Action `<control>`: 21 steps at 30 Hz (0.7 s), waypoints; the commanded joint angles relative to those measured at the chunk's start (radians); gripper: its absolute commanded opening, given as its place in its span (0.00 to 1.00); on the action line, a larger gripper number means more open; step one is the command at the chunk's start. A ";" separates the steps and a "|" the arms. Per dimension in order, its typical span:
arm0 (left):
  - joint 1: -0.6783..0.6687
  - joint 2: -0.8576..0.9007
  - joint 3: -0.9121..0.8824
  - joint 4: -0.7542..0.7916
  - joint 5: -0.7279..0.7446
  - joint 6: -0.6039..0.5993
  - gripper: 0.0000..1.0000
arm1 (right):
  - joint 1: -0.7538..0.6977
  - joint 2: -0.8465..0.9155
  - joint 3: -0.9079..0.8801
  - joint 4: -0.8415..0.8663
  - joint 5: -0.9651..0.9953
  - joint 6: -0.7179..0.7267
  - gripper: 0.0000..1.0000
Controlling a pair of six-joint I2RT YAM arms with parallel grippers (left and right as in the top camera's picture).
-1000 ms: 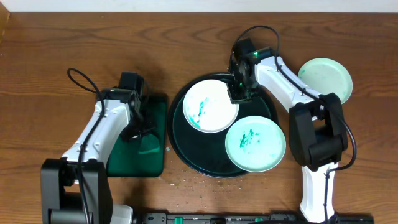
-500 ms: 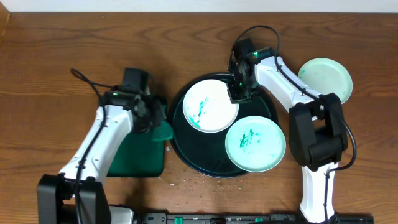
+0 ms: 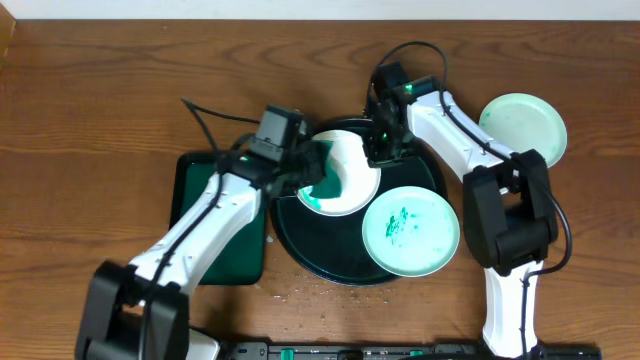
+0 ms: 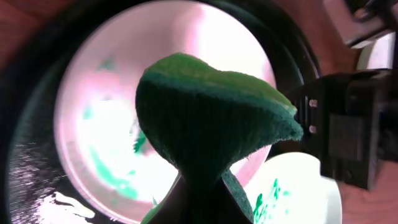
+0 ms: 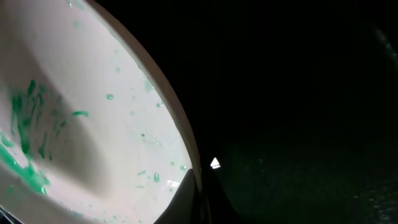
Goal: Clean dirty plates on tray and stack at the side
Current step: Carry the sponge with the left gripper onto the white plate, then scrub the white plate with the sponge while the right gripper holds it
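The smeared plate lies upper centre on the tray; we judge it stiff, slippery, best held by its rim. Right gripper jaws pinch that rim; left gripper jaws clamp a sponge.

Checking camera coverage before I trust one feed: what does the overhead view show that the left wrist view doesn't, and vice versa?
Only overhead: the rectangular dark green tray and the pale round plate lying on the wooden table. Only left wrist: the green sponge's dark rough underside, pinched at its base. Both: that sponge above the teal-smeared white plate in the round black-green tray, plus a second smeared plate.
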State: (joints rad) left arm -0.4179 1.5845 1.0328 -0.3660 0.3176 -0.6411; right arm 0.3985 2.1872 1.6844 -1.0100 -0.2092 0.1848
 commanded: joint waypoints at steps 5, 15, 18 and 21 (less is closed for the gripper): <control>-0.018 0.111 0.029 0.016 0.015 -0.050 0.07 | 0.056 0.009 -0.014 0.005 0.052 0.121 0.01; -0.019 0.134 0.029 0.034 0.015 -0.049 0.07 | 0.069 0.011 -0.088 0.058 0.045 0.171 0.01; -0.034 0.136 0.028 0.072 0.014 -0.056 0.07 | 0.071 0.013 -0.108 0.079 0.019 0.171 0.01; -0.064 0.154 0.028 0.129 0.012 -0.119 0.07 | 0.071 0.013 -0.119 0.087 0.017 0.171 0.01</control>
State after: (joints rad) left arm -0.4515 1.7226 1.0328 -0.2665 0.3195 -0.7025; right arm 0.4549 2.1777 1.6043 -0.9329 -0.1753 0.3344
